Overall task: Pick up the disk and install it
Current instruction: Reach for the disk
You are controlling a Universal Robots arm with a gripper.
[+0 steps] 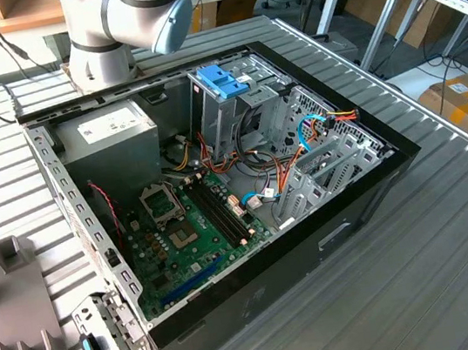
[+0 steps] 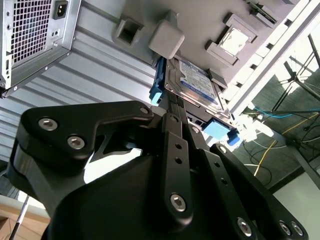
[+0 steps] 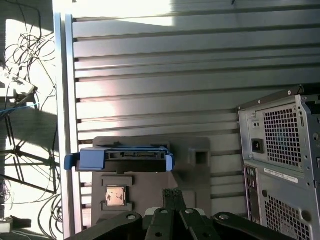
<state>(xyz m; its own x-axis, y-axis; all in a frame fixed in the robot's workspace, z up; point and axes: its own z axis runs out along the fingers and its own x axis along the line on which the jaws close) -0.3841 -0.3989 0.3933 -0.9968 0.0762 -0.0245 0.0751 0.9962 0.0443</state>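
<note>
Disk (image 3: 120, 160) sits in the grey fixture plate (image 3: 197, 172), blue rails at both ends, connector edge facing the end effector (image 3: 172, 192); white/blue label face shows in second wrist view. It stands on edge. End effector hangs over the fixture, tips just short of the disk in first wrist view. Fingers (image 2: 172, 130) clenched together, nothing btwn them. Square chip (image 3: 115, 196) sits in a fixture pocket next to the disk. PC case (image 3: 280, 150) rests on the ribbed desk (image 3: 175, 75) beside the fixture, apart from it.
</note>
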